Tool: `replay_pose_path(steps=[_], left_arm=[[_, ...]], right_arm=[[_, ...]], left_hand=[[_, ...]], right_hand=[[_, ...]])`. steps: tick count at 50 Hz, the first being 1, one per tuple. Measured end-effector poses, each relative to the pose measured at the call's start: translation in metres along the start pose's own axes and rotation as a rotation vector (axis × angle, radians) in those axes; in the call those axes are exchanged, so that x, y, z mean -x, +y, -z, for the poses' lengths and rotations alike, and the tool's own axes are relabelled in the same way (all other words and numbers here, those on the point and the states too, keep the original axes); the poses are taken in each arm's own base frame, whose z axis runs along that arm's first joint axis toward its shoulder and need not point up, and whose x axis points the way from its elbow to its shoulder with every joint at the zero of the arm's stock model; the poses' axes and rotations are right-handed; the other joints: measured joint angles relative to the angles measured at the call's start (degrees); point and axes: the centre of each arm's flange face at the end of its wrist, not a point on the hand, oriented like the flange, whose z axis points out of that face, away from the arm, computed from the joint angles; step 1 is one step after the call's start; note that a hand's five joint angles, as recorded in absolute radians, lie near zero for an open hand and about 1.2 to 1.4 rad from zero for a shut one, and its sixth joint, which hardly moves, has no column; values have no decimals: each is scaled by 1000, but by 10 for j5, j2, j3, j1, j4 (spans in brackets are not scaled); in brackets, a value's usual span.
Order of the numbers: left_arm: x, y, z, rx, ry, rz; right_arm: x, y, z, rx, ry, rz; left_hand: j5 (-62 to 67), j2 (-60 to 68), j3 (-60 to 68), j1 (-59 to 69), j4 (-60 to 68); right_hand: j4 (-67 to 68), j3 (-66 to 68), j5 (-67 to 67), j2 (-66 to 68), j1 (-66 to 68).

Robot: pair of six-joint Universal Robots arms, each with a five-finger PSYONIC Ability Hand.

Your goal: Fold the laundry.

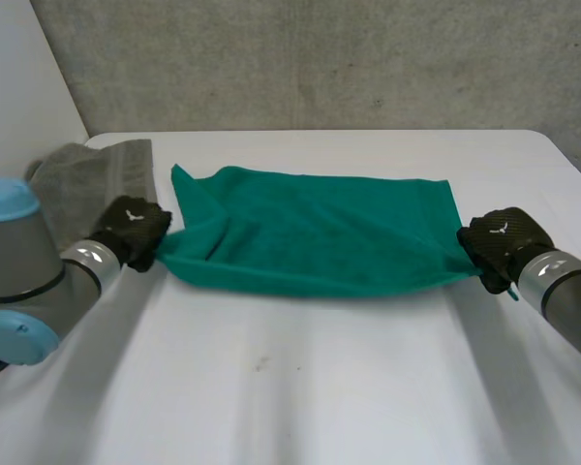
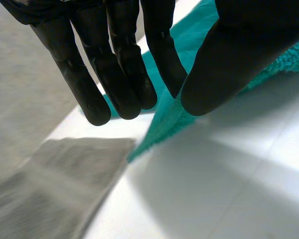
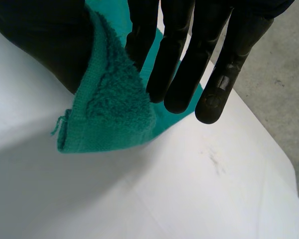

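A green towel point(image 1: 310, 232) is stretched between my two hands across the middle of the white table point(image 1: 300, 387), its far edge lying on the tabletop. My left hand point(image 1: 131, 228) is at the towel's near left corner. In the left wrist view this hand point(image 2: 124, 74) pinches the green cloth point(image 2: 164, 124) between the thumb and straight fingers. My right hand point(image 1: 499, 242) is at the near right corner. In the right wrist view the hand point(image 3: 184, 64) presses the towel's corner point(image 3: 109, 114) between thumb and fingers, and the tip of the corner hangs free.
A grey towel point(image 1: 97, 174) lies folded at the back left of the table, just behind my left hand, and appears below the fingertips point(image 2: 50, 189) in the left wrist view. A grey wall stands behind the table.
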Motion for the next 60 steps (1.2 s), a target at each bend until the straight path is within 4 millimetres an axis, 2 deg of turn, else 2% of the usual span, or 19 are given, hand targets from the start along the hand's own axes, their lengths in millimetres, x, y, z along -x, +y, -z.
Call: replay_pose_path(steps=[6,9,13,19,24,26,29,30,34,35,38,41,43,50,56,57,58,59,60], left_arm=[[5,-21,57,110,-64,-106],[-4,-21,93,216,-18,-193],[-32,-19,151,360,142,-340],[-50,-22,176,367,221,-405],[-54,-25,154,307,185,-393],[-54,-24,128,269,150,-381],[-54,-22,111,250,130,-376],[-54,-20,92,231,109,-372],[-53,-14,48,187,46,-370],[-53,-14,48,187,46,-370],[-48,-12,7,126,-49,-372],[-41,-13,-16,80,-115,-374],[-39,-14,-25,55,-145,-374],[-36,-14,-67,-56,-218,-378],[-42,-12,-80,-97,-230,-375],[-44,-12,-81,-108,-232,-374],[-46,-12,-81,-116,-235,-373],[-47,-12,-81,-126,-238,-372],[-49,-14,-80,-140,-244,-371]], right_arm=[[-8,-12,35,90,-64,131],[-7,-13,57,162,-131,205],[-3,-11,88,255,-249,311],[-1,-8,102,286,-312,375],[-3,-3,85,268,-278,357],[-4,1,64,249,-236,328],[-5,2,54,240,-214,314],[-4,3,37,222,-177,304],[1,1,-1,177,-85,318],[1,1,-1,177,-85,318],[4,-2,-27,147,-13,340],[4,-4,-55,112,56,359],[4,-5,-61,106,68,363],[2,-7,-115,52,166,378],[2,-9,-138,43,242,377],[2,-12,-139,39,258,373],[2,-12,-140,38,264,372],[0,-16,-140,31,281,364],[-3,-21,-138,22,302,348]], left_hand=[[0,0,0,0,0],[0,0,0,0,0],[0,1,0,0,0],[0,1,0,0,0],[0,1,1,0,2],[0,1,1,0,2],[0,1,1,0,2],[0,1,1,0,2],[0,1,1,0,2],[0,1,1,0,2],[0,1,2,0,2],[0,1,2,0,3],[0,1,2,0,2],[0,1,2,0,3],[0,2,2,0,3],[-294,-321,-313,-346,-322],[-353,-390,-371,-408,-380],[-353,-390,-371,-408,-380],[-507,-539,-533,-541,-539]], right_hand=[[0,0,-1,0,0],[0,0,0,0,0],[0,0,0,0,0],[0,0,0,0,0],[0,0,0,0,0],[0,0,0,0,0],[0,0,0,0,0],[0,0,0,0,0],[0,0,0,0,0],[0,0,0,0,0],[0,0,0,0,0],[0,0,0,0,0],[0,0,0,0,0],[0,0,0,0,0],[0,0,0,0,0],[0,0,0,0,0],[0,0,0,0,0],[-537,-537,-522,-536,-451],[-537,-537,-522,-536,-451]])
